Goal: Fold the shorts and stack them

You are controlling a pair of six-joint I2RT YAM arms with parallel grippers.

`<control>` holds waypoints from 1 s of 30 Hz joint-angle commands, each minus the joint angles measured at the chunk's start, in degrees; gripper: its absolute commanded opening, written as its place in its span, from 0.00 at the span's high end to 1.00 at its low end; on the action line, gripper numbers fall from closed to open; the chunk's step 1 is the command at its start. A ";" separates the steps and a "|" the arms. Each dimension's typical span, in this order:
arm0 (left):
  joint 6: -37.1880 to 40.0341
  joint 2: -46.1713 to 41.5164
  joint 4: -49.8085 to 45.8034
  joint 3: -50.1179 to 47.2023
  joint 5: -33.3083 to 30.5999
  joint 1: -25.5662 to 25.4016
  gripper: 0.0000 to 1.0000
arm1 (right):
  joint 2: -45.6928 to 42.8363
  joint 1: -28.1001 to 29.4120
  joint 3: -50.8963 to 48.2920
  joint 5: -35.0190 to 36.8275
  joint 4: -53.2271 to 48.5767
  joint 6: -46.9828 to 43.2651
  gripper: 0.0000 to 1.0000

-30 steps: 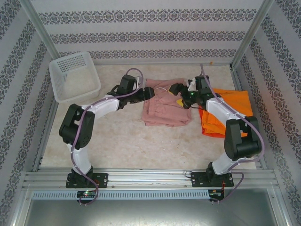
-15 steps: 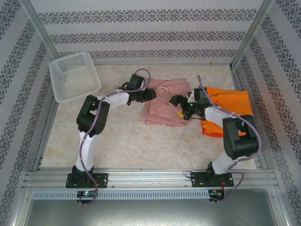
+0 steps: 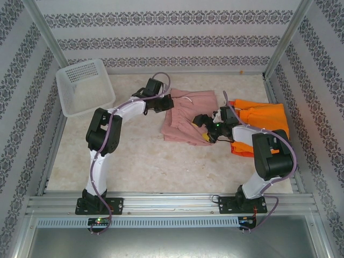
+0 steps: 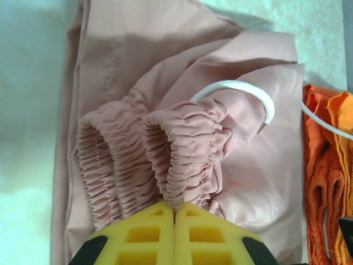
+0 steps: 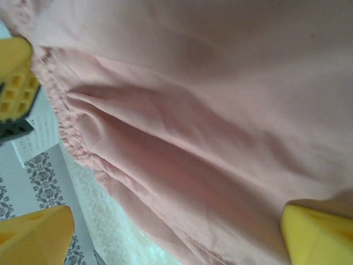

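The dusty pink shorts (image 3: 185, 115) lie rumpled at the table's middle back, their white drawstring (image 4: 245, 88) looped on top. My left gripper (image 3: 165, 103) is shut on a ridge of their gathered elastic waistband (image 4: 185, 149), yellow fingers (image 4: 149, 232) pressed together. My right gripper (image 3: 207, 129) hovers open over the pink shorts' right near edge; in its wrist view the pink cloth (image 5: 182, 121) spans the gap between its wide-apart fingertips (image 5: 317, 234). Bright orange shorts (image 3: 263, 118) lie folded to the right, with a red-orange layer (image 3: 243, 147) showing at their near edge.
A white mesh basket (image 3: 83, 86) stands at the back left corner. Patterned walls and metal posts enclose the table on three sides. Bare tabletop (image 3: 145, 161) lies in front of the pink shorts.
The left gripper has slid farther back to the pink waistband and shut on it. The right gripper has dropped lower onto the pink shorts' right side, staying open. The pink cloth has bunched.
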 commanded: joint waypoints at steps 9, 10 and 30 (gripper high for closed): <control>1.11 2.42 -0.04 -1.68 -0.37 3.36 1.00 | 2.79 4.29 1.27 -1.11 1.15 1.18 0.02; 1.11 2.25 0.09 -2.12 -0.23 3.69 0.96 | 3.02 4.32 1.45 -1.38 1.41 1.44 0.02; -5.29 -21.45 8.00 -27.64 7.95 0.37 0.38 | -13.54 -2.49 10.23 4.84 -15.92 -10.55 0.02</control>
